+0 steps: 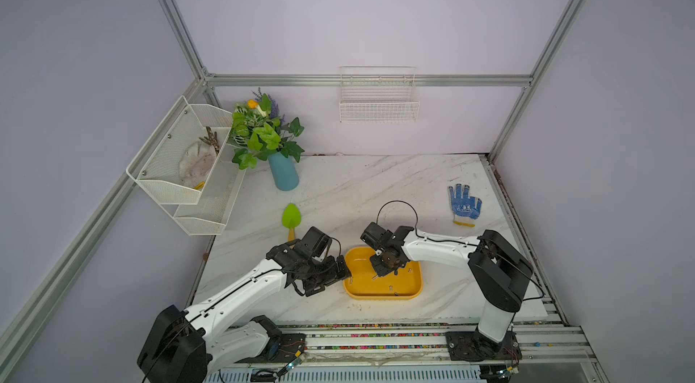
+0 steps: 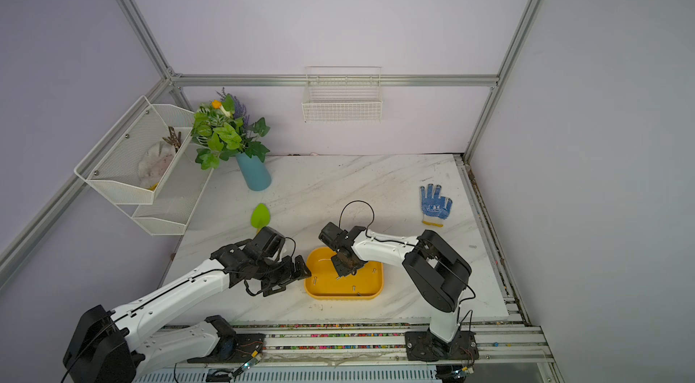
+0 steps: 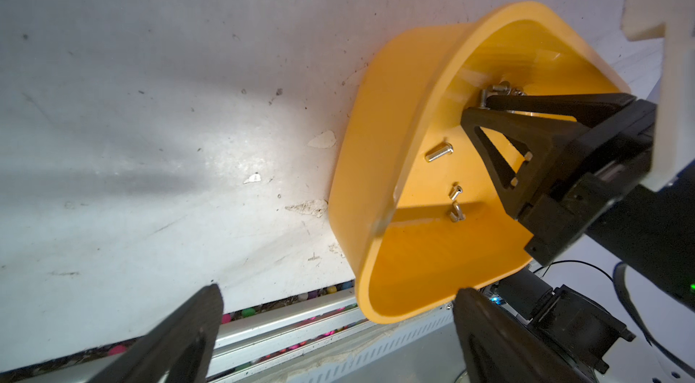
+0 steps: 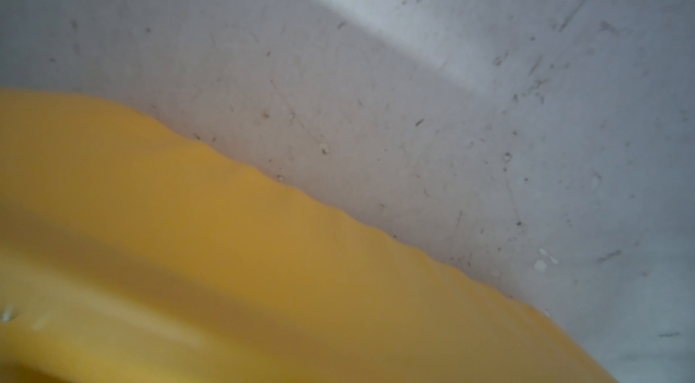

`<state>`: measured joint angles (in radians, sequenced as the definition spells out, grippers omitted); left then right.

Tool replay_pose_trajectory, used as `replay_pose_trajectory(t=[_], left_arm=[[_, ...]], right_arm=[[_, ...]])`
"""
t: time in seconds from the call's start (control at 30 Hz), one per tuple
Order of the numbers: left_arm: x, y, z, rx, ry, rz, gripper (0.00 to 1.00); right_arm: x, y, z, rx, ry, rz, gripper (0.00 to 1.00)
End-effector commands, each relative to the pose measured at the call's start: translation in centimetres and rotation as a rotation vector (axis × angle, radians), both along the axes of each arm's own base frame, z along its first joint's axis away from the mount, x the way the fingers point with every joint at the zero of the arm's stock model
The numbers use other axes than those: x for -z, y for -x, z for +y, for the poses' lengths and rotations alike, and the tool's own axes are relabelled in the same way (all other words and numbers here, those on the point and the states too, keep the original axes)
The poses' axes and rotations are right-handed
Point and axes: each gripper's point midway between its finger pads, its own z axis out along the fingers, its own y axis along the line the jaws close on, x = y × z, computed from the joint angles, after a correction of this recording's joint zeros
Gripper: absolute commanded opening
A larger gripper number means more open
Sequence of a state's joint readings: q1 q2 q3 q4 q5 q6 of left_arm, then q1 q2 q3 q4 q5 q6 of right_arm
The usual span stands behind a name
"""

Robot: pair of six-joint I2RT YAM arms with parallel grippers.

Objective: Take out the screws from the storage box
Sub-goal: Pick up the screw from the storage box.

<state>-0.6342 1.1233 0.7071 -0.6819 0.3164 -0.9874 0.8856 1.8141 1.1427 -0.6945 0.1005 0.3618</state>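
- Right fingers (image 3: 545, 102) nearly together, tips at a cluster of tiny silvery metal screws (image 3: 498, 88) (grip unclear).
- Left fingers (image 3: 188, 332) wide apart, beside the shallow yellow-orange plastic storage box (image 1: 380, 295).
- Box on white marbled surface (image 1: 357, 189), screws scattered inside.

storage box (image 3: 376, 174): glossy plast. | screws (image 3: 439, 153): shiny mtl | tabletop (image 3: 150, 99): matt (scuffed)

The left arm (image 1: 240, 287) stretches low and forward, the left gripper (image 1: 346, 272) at its end with jaws spread wide. The right arm (image 1: 440, 249) folds in from the opposite side, the right gripper (image 3: 474, 108) tipped steeply down, jaws drawn nearly together; whether they pinch anything, I can't tell.
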Motion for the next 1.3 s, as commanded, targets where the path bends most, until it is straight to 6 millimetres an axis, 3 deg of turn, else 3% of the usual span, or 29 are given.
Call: replay_pose_trajectory(t=[0.0,0.1,0.3,0.6,1.27], left_arm=[[1.6,0.8,0.8,-0.006,-0.026,0.030,1.00],[1.6,0.8,0.8,-0.007,-0.027,0.032,1.00],[1.6,0.8,0.9,-0.008,-0.027,0.030,1.00],[1.8,0.9,0.8,-0.008,-0.022,0.033,1.00],[1.7,0.9,0.9,-0.016,-0.009,0.020,1.00]], right_arm=[[0.2,-0.8,1.3,-0.015,-0.028,-0.016,0.29],[-0.1,-0.9,1.4,-0.014,-0.035,-0.025,0.29],[1.5,-0.1,0.8,-0.017,-0.010,0.014,0.30],[1.4,-0.9,1.4,-0.025,-0.002,-0.004,0.30],[0.9,-0.8,1.0,-0.017,0.005,-0.008,0.02]])
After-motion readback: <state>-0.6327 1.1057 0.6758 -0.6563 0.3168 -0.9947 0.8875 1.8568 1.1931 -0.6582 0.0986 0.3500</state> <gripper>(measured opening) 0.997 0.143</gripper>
